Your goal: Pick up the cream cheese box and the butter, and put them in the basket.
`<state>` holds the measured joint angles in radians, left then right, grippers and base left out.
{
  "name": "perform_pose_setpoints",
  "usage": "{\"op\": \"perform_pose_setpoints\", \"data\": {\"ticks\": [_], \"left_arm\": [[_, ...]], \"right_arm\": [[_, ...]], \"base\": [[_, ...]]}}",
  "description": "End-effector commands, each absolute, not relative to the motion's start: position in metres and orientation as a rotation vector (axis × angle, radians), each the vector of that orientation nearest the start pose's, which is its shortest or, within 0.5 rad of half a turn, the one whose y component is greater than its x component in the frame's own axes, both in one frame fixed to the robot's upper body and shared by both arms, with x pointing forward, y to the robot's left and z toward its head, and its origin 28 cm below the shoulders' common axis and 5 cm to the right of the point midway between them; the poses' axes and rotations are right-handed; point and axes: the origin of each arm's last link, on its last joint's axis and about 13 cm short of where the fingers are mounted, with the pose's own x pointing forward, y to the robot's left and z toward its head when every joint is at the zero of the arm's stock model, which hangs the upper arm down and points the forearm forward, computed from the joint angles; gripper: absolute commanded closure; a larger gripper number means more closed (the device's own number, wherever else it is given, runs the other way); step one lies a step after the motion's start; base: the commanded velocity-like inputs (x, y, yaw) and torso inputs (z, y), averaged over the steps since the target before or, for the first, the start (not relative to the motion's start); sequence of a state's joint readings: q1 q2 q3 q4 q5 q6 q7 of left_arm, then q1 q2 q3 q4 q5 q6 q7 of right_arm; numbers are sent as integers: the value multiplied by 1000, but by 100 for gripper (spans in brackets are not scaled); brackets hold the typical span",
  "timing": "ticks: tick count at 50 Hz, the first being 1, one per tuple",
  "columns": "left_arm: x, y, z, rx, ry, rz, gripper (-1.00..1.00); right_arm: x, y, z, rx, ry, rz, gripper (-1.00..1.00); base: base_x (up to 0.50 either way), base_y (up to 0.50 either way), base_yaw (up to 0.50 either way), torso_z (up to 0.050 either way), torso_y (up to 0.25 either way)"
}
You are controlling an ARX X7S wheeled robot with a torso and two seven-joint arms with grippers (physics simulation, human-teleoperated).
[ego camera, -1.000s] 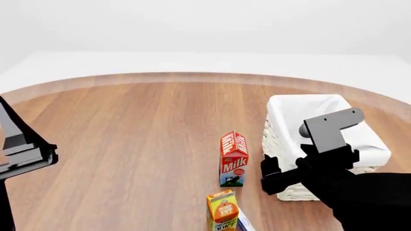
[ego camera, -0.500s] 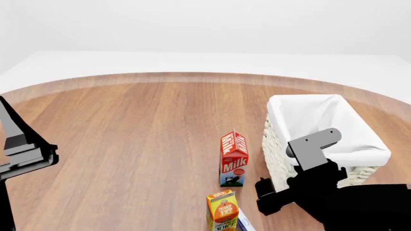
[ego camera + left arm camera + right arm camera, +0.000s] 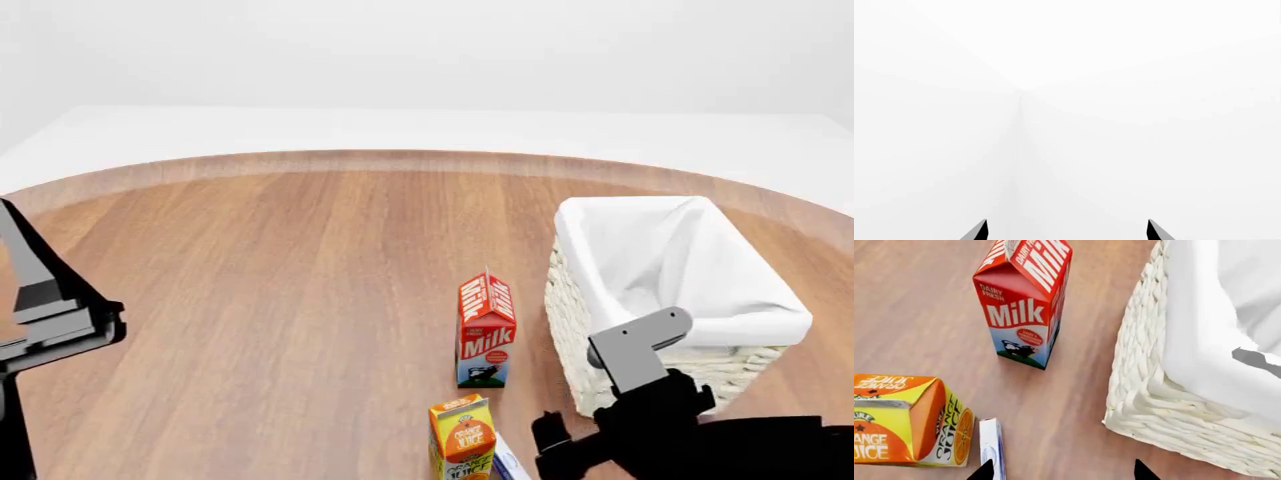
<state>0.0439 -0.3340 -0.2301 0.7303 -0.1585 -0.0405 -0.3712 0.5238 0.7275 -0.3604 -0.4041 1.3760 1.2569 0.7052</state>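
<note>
**Wooden surface with cartons, basket and right arm moving down**

Round and wood-grained, the surface (image 3: 267, 270) fills the head view, set against a plain white room. The basket (image 3: 577, 330), woven off-white wicker with a white cloth liner folded over its rim, stands at the right. Just to its left the red-and-white milk carton (image 3: 486, 330) stands upright. Nearer the robot, at the lower edge of the view, stands the orange juice carton (image 3: 462, 436), and touching or just beside its right side a sliver of the cream cheese box (image 3: 507, 462) shows, white with a blue edge. The butter cannot be seen. The right gripper (image 3: 587, 440) hangs low in front of the basket's near corner, close to the cream cheese box; its jaws cannot be told from here. The left gripper (image 3: 54, 330) sits at the far left edge, well apart from every package.

From the left wrist view only blank white walls meeting at a corner appear, with two dark tips of the left gripper (image 3: 1066, 231) spread apart and holding nothing.

From the right wrist view the milk carton (image 3: 1024, 305) stands beside the wicker wall of the basket (image 3: 1147, 385). The orange juice carton (image 3: 904, 420) is close to the camera, with the cream cheese box (image 3: 992, 447) standing on edge against it. The tips of the right gripper (image 3: 1063, 471) are spread wide and empty, the box's edge just beside one of them.
</note>
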Motion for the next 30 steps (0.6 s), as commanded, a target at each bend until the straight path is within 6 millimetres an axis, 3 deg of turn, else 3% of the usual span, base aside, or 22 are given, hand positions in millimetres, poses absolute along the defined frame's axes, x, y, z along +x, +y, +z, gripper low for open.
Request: {"op": "perform_pose_setpoints", "data": {"ticks": [1,30], "left_arm": [[175,284,170,127,-712,404,-100],[175,285,169,127,-707,407,-100]], "right_arm": [[206,-145,129,-233,745,248,-100],[204,-133,115,-285,750,326,-100]], "base": [[0,0,0,0,0],[0,0,0,0,0]]}}
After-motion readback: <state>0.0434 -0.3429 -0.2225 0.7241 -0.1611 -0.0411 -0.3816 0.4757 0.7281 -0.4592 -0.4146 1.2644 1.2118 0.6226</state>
